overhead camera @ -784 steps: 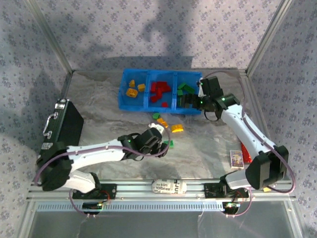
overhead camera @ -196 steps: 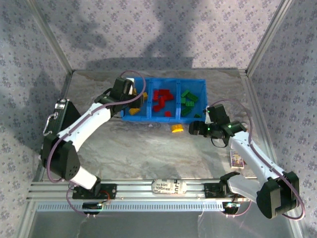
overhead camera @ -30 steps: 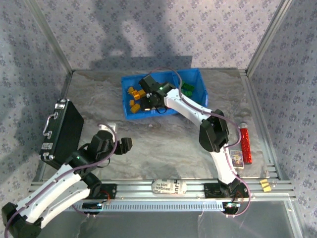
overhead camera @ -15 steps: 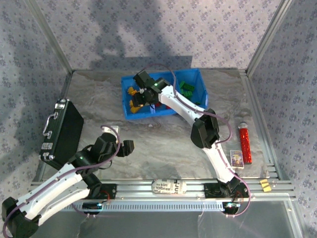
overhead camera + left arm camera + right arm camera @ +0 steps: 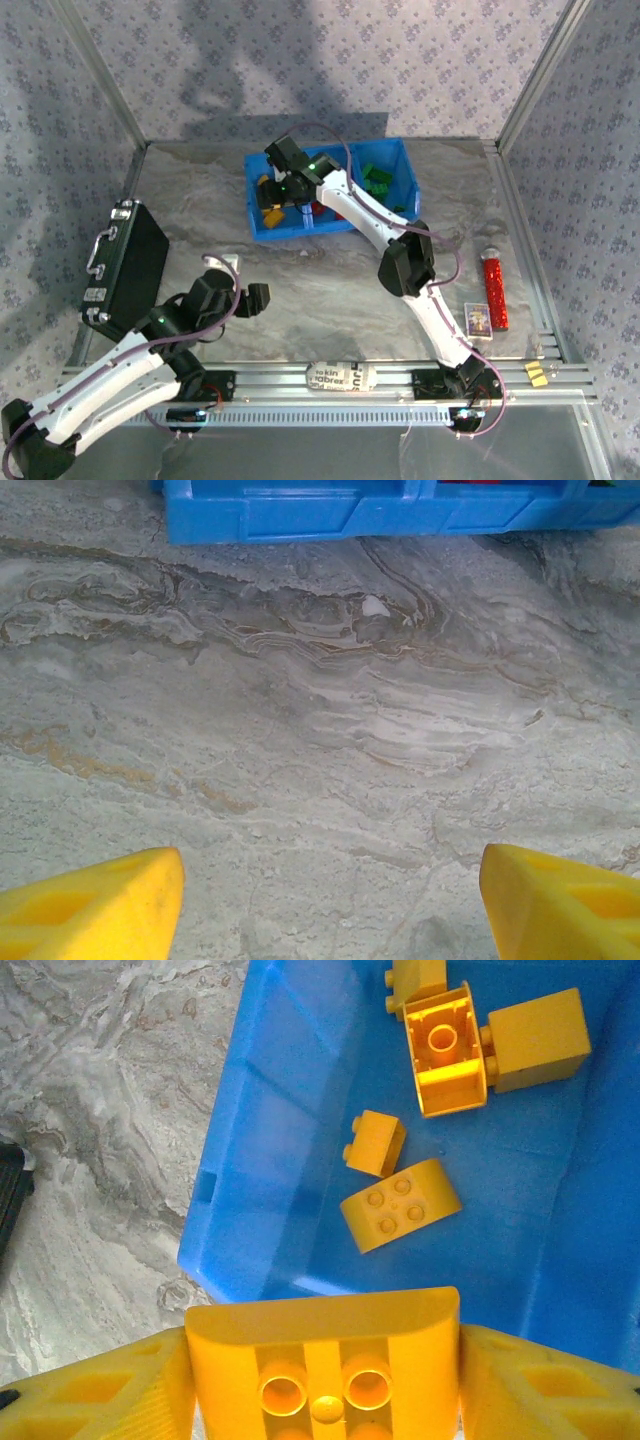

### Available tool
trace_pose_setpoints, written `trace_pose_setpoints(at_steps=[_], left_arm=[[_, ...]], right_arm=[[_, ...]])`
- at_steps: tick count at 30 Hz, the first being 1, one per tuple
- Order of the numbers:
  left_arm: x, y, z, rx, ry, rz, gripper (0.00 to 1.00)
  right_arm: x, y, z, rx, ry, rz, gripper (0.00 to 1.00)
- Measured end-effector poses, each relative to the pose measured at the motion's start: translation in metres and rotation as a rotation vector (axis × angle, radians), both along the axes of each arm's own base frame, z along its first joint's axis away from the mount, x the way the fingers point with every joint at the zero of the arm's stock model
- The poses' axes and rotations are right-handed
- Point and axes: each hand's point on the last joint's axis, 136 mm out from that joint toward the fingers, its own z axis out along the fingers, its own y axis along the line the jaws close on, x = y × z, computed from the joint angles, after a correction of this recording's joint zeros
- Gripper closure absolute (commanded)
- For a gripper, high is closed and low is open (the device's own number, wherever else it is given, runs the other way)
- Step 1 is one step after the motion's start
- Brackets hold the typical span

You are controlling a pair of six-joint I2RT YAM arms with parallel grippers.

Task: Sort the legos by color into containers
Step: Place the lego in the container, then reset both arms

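The blue bin (image 5: 404,160) stands at the back of the table, its three containers side by side. My right gripper (image 5: 275,190) reaches over the left container, opening around a yellow lego (image 5: 325,1360) that hangs underside-up between both fingers (image 5: 100,1390). Below it several yellow legos (image 5: 400,1205) lie on the bin floor (image 5: 270,1160). Red legos (image 5: 318,208) show in the middle container and green legos (image 5: 378,180) in the right one. My left gripper (image 5: 243,280) hovers low over bare table in front of the bin (image 5: 300,510), open (image 5: 330,900), nothing between its fingers (image 5: 90,900).
A black hard case (image 5: 125,265) lies at the left edge. A red tube (image 5: 494,290) and a small card box (image 5: 478,318) lie at the right. Metal frame posts rise at the back corners. A small yellow item (image 5: 537,373) sits on the front rail.
The right gripper has moved left along the bin with the yellow lego and now hangs over the left container. The left arm has moved left.
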Motion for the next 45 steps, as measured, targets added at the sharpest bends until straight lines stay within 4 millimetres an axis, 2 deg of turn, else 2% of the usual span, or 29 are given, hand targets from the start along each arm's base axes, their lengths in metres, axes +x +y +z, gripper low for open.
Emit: trace_pose_setpoints(at_steps=[1,5,8,13,19,25,30,34,40,45], left_arm=[[0.001,-0.001,0.004,-0.004,-0.005,-0.002,0.22],[0.003,-0.006,0.016,-0.015,-0.021,-0.007,0.22],[0.004,-0.006,0.018,-0.016,-0.029,-0.005,0.22],[0.005,-0.005,0.016,-0.003,-0.023,0.000,0.22],[0.007,-0.004,0.013,0.032,-0.027,-0.002,0.22],[0.019,0.001,0.034,0.100,-0.088,0.020,0.21],[0.031,0.007,0.045,0.183,-0.129,0.053,0.21],[0.038,0.012,0.045,0.254,-0.144,0.071,0.21],[0.047,0.019,0.053,0.336,-0.178,0.093,0.21],[0.053,0.028,0.063,0.403,-0.240,0.114,0.20]], right_arm=[[0.002,0.000,-0.002,0.008,0.011,-0.008,0.14],[0.009,-0.003,-0.010,0.011,0.027,-0.033,0.02],[0.012,-0.006,-0.010,0.005,0.011,-0.041,0.01],[-0.001,-0.018,-0.007,-0.018,0.009,-0.048,0.01],[-0.018,-0.048,0.035,-0.013,-0.071,-0.063,0.01],[-0.041,-0.104,0.085,-0.004,-0.227,-0.118,0.01],[-0.055,-0.166,0.105,-0.013,-0.348,-0.220,0.02],[-0.070,-0.222,0.103,-0.033,-0.438,-0.301,0.03],[-0.113,-0.287,0.075,-0.103,-0.561,-0.348,0.02],[-0.142,-0.348,0.060,-0.177,-0.642,-0.484,0.01]])
